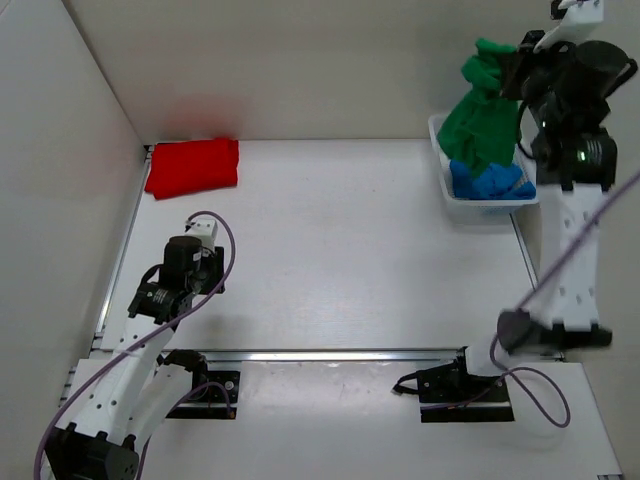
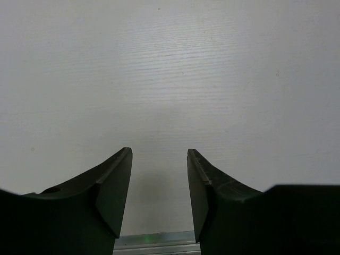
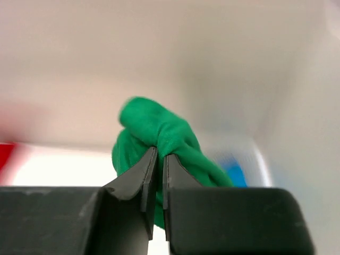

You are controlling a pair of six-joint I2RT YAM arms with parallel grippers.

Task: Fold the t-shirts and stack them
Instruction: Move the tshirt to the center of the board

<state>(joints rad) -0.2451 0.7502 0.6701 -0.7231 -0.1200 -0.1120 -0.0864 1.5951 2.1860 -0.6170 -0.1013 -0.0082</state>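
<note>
A green t-shirt (image 1: 484, 118) hangs bunched above the white basket (image 1: 441, 165) at the back right, with my right gripper (image 1: 515, 62) shut on its top. In the right wrist view the green t-shirt (image 3: 159, 133) is pinched between the nearly closed fingers of the right gripper (image 3: 160, 154). A blue t-shirt (image 1: 493, 183) lies crumpled in the basket. A red t-shirt (image 1: 193, 166) lies folded at the back left of the table. My left gripper (image 1: 207, 228) hovers low over bare table near the left side; the left gripper (image 2: 159, 152) stands open with nothing between its fingers.
White walls close the table at the left and back. A metal rail (image 1: 330, 354) runs across the table's near side by the arm bases. Cables (image 1: 545, 390) loop near the right arm's base.
</note>
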